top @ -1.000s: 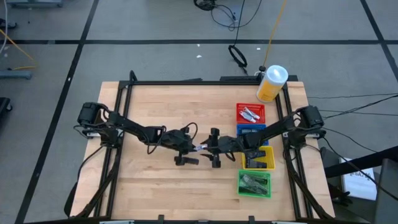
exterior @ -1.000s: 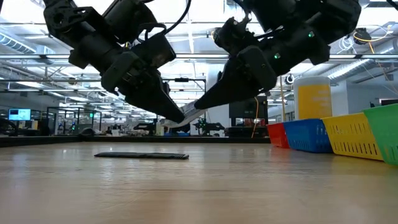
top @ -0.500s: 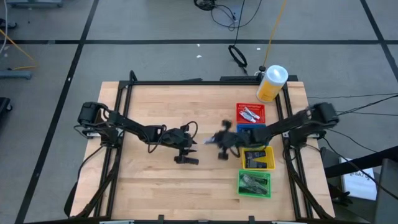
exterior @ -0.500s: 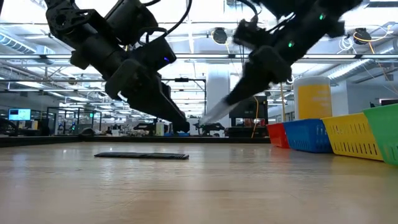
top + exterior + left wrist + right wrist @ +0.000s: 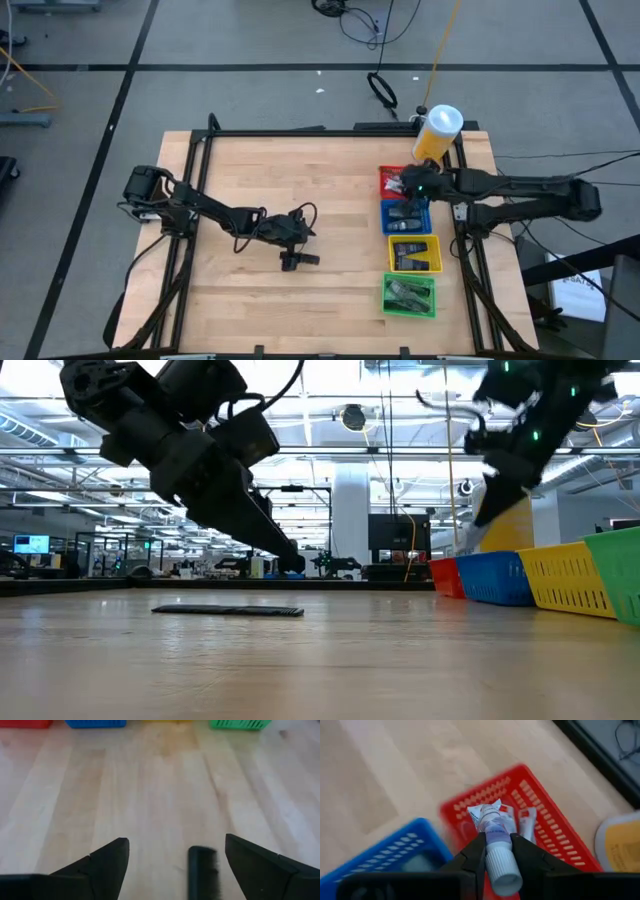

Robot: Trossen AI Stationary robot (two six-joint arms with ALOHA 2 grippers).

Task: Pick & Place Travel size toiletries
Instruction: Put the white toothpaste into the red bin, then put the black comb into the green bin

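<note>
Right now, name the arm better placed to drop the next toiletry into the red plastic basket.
Right. Its gripper grips a small white tube directly over the red plastic basket. The left gripper hangs open, empty, over the flat black sachet mid-table.

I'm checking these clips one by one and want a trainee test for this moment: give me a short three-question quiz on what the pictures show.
1. True or false: the right gripper is shut on a white tube.
2. Which basket is the right gripper over? A. green basket B. yellow basket C. red basket
3. Fill in: the left gripper is open above a ____ item lying on the table.

Key: 1. True. 2. C: the wrist view shows the red basket right behind the tube, with white items already in it. 3. Black.
</note>
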